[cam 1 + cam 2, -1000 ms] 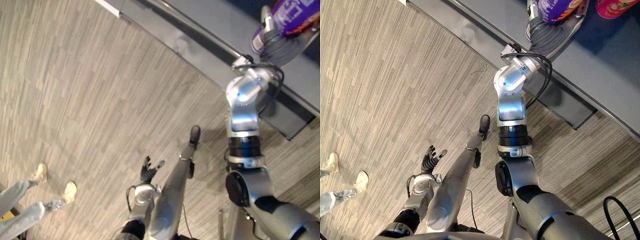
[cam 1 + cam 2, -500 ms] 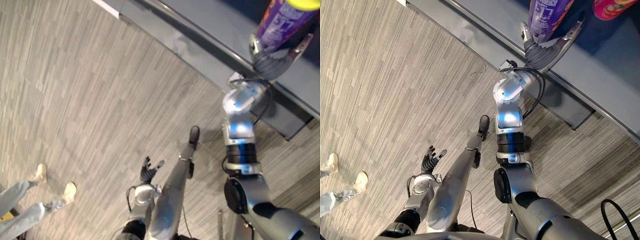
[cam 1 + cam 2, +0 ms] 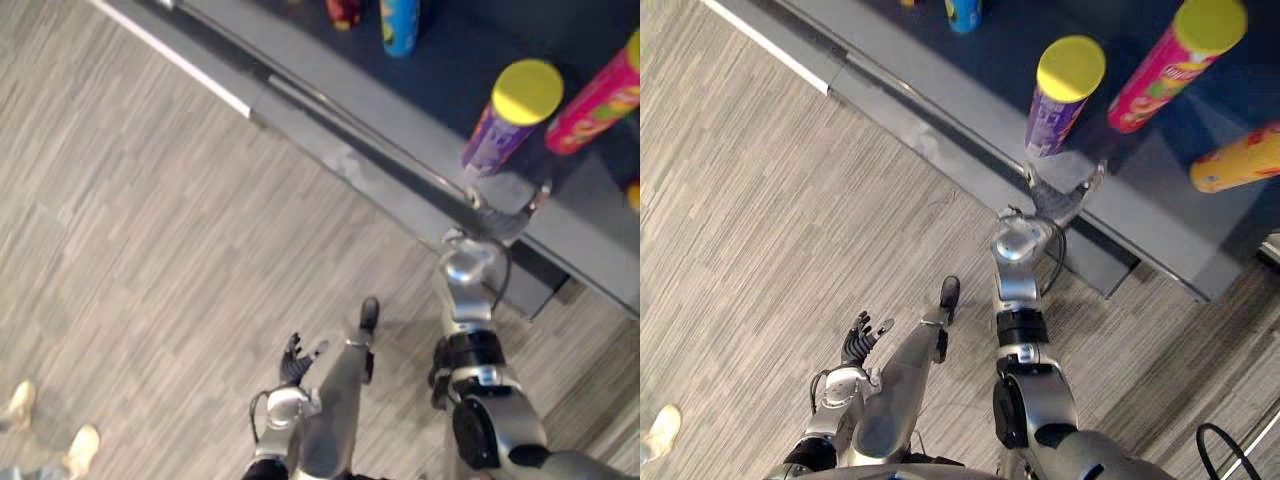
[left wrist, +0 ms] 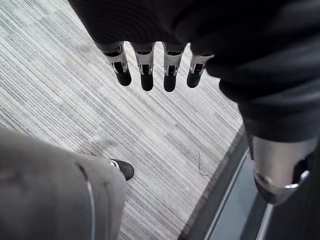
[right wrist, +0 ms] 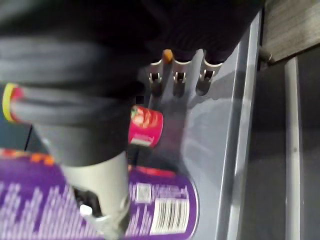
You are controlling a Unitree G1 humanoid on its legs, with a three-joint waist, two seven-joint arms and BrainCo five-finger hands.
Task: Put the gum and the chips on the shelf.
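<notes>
Up at the shelf's front edge, my right hand (image 3: 1058,200) has its fingers fanned out straight, so it's let go and isn't squeezing anything. On its wrist cam the fingers (image 5: 179,75) point along the grey board. The thumb (image 5: 100,200) runs right alongside the purple chips can (image 3: 1058,105), close enough that I honestly can't say if they touch.

The chips can has a yellow lid and stands upright on the shelf (image 3: 940,60), just past the open hand and near the front edge. Next to it on the robot's right is a pink can (image 3: 1155,75), also with a yellow lid. Further right there's an orange-yellow can (image 3: 1240,160) standing upright. A red can (image 5: 145,125) and a blue can (image 3: 400,25) stand well off along the shelf.

Down low, my left hand (image 3: 862,335) hangs over the plank floor (image 3: 760,220) with fingers (image 4: 146,75) relaxed and nothing in it. A person's shoes (image 3: 80,445) show at the lower left corner, well away from both arms.
</notes>
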